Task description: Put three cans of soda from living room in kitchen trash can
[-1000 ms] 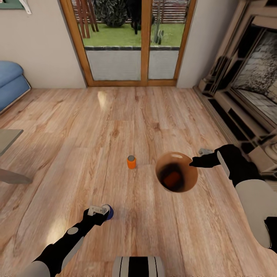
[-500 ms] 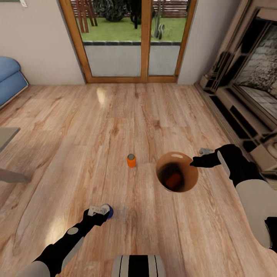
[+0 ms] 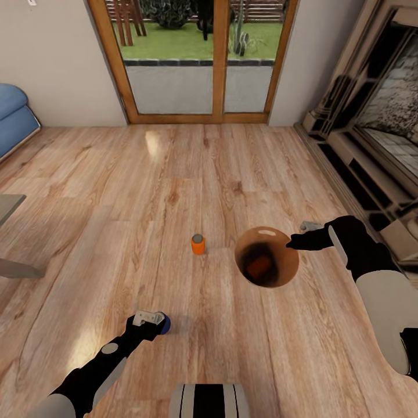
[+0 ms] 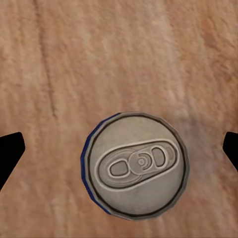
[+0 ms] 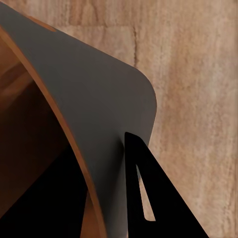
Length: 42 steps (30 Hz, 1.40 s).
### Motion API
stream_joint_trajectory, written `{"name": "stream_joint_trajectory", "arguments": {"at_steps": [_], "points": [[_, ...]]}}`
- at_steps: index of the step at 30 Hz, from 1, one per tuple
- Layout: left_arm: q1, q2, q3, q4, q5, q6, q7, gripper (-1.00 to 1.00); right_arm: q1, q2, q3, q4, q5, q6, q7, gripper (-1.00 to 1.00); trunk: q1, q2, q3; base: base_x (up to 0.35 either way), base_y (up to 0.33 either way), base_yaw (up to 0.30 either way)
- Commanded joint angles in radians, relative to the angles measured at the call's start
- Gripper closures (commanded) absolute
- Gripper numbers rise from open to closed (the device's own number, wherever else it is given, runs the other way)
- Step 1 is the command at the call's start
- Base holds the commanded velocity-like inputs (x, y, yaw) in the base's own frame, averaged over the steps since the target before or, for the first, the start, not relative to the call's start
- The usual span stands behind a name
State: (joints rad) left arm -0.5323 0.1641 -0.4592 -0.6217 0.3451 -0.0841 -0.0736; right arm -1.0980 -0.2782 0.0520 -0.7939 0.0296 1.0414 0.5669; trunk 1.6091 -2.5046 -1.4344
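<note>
A blue can of soda [image 3: 166, 324] stands on the wood floor with my left gripper [image 3: 152, 320] right above it. In the left wrist view its silvery top [image 4: 135, 165] lies between the two dark fingertips [image 4: 9, 151], which stand wide apart and clear of it, so the left gripper [image 4: 119, 148] is open. My right gripper [image 3: 297, 241] is shut on the rim of the tan-brown tash can [image 3: 266, 257], held tilted above the floor. An orange can [image 3: 259, 266] lies inside it. The right wrist view shows a finger [image 5: 148, 198] clamped on the bin wall [image 5: 94, 109]. A second orange can [image 3: 198, 244] stands upright on the floor between the arms.
This is the living room. Wood-framed glass doors [image 3: 200, 64] are ahead, a fireplace surround [image 3: 371, 145] runs along the right, a blue sofa [image 3: 11, 119] and a low grey table corner [image 3: 8, 209] are at the left. Plank floor [image 3: 174, 174] spreads between them.
The whole view has shifted a little, with doors and sofa sliding up and outward in the picture. Both arms, the bin and the cans keep their places.
</note>
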Motion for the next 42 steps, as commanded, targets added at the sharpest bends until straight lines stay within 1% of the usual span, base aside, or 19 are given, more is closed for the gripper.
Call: {"name": "stream_joint_trajectory", "arguments": {"at_steps": [1, 3, 11, 19, 24, 27, 34, 42], "points": [[0.0, 0.0, 0.0, 0.0, 0.0, 0.0, 0.0, -1.0, 0.0, 0.0, -0.001, 0.0, -0.023, 0.006, 0.004, 1.0, 0.0, 0.0, 0.0, 0.001, 0.0, 0.0], [0.0, -0.002, 0.0, 0.001, 0.0, 0.0, 0.0, -1.0, 0.0, 0.002, -0.001, -0.001, -0.023, 0.006, 0.004, 1.0, 0.0, 0.0, 0.0, 0.001, 0.0, 0.0], [0.0, -0.004, 0.0, 0.002, 0.0, 0.0, 0.0, -1.0, 0.0, 0.005, 0.001, -0.001, -0.024, 0.006, 0.004, 1.0, 0.003, -0.002, -0.036, 0.0, 0.0, 0.0], [0.0, -0.005, 0.0, 0.002, 0.0, 0.0, 0.0, -1.0, 0.0, 0.003, 0.001, -0.002, -0.024, 0.006, 0.004, 1.0, 0.003, -0.002, -0.044, 0.0, 0.0, 0.0], [0.0, -0.005, 0.0, 0.002, 0.0, 0.001, 0.0, -1.0, 0.0, -0.002, -0.007, -0.057, -0.026, 0.006, 0.004, 1.0, 0.003, -0.002, -0.048, 0.0, 0.0, 0.0], [0.0, -0.005, 0.0, 0.002, 0.0, 0.001, 0.0, -1.0, -0.001, -0.002, -0.008, -0.065, -0.026, 0.006, 0.004, 1.0, 0.003, -0.002, -0.05, 0.0, 0.0, 0.0], [0.0, -0.005, 0.0, 0.002, 0.0, 0.001, 0.0, -1.0, 0.0, -0.003, -0.007, -0.07, -0.026, 0.006, 0.004, 1.0, 0.003, -0.002, -0.05, 0.01, 0.0, 0.0], [0.0, -0.005, 0.0, 0.001, 0.0, 0.001, 0.0, -1.0, 0.0, -0.002, -0.005, -0.071, -0.025, 0.006, 0.004, 1.0, 0.003, -0.002, -0.051, 0.14, 0.0, 0.0]]}}
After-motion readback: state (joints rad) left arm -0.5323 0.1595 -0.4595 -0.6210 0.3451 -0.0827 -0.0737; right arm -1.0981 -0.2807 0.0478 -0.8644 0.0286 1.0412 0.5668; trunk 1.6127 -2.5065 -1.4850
